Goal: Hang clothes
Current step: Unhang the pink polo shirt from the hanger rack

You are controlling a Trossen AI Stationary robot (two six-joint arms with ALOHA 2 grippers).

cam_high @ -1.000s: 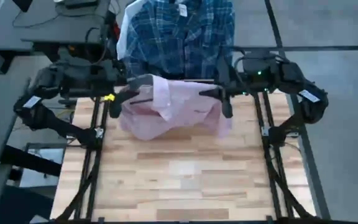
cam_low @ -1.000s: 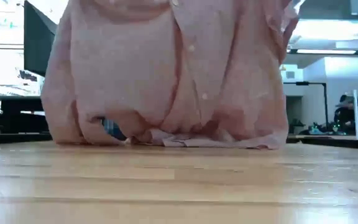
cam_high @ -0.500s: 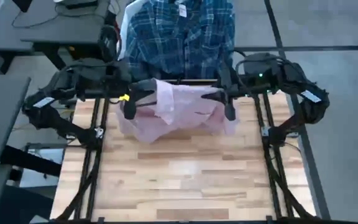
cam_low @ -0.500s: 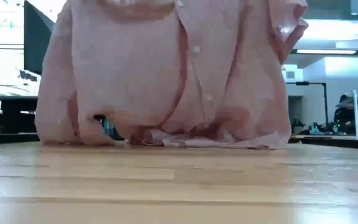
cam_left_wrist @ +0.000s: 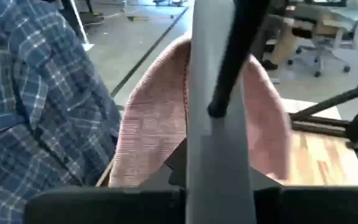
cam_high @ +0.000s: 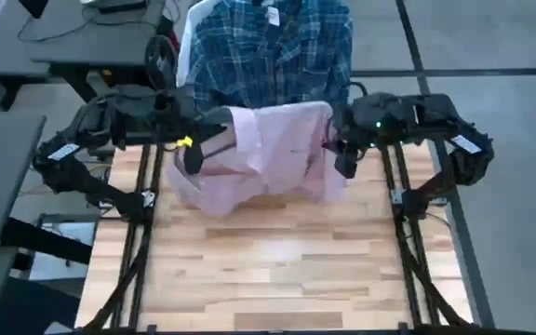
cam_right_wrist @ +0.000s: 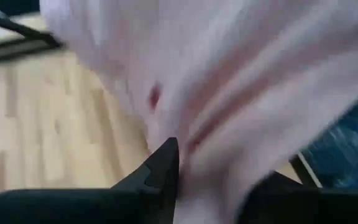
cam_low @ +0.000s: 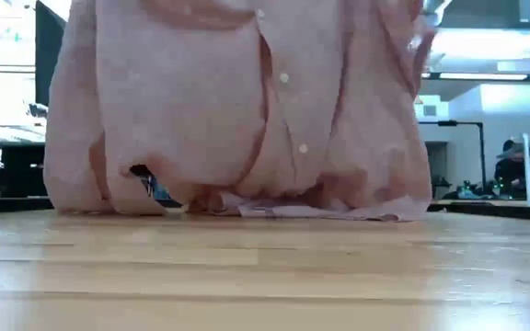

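The dusty pink shirt (cam_high: 268,154) hangs spread between my two grippers above the table's far edge. Its lower hem (cam_low: 320,207) lies bunched on the wooden table (cam_high: 268,270). My left gripper (cam_high: 196,154) is at the shirt's left shoulder and my right gripper (cam_high: 341,154) at its right shoulder, the left shut on it and the right part open. The blue-and-white plaid shirt (cam_high: 268,51) hangs just beyond the far edge. A strip of the white shirt (cam_high: 189,33) shows at its left. No hanger shows plainly. My left gripper holds the pink shirt at its upper left edge (cam_high: 214,140), coming level from the table's left. A grey bar (cam_left_wrist: 210,137) hides the fingers in the left wrist view. The cloth (cam_left_wrist: 154,124) hangs slack below. My right gripper, part open, has the pink shirt's upper right part (cam_right_wrist: 197,143) between its two fingers (cam_right_wrist: 160,168), coming level from the table's right. Several folds lie bunched between them. The shirt hangs below, its hem on the table.
The plaid shirt also shows close behind the pink cloth in the left wrist view (cam_left_wrist: 30,112). The near part of the table (cam_low: 265,276) is bare wood. Desks, chairs and a seated person (cam_low: 513,161) are in the room behind.
Both grippers have moved a little toward the table's right. The shirt's hem has stayed on the table.
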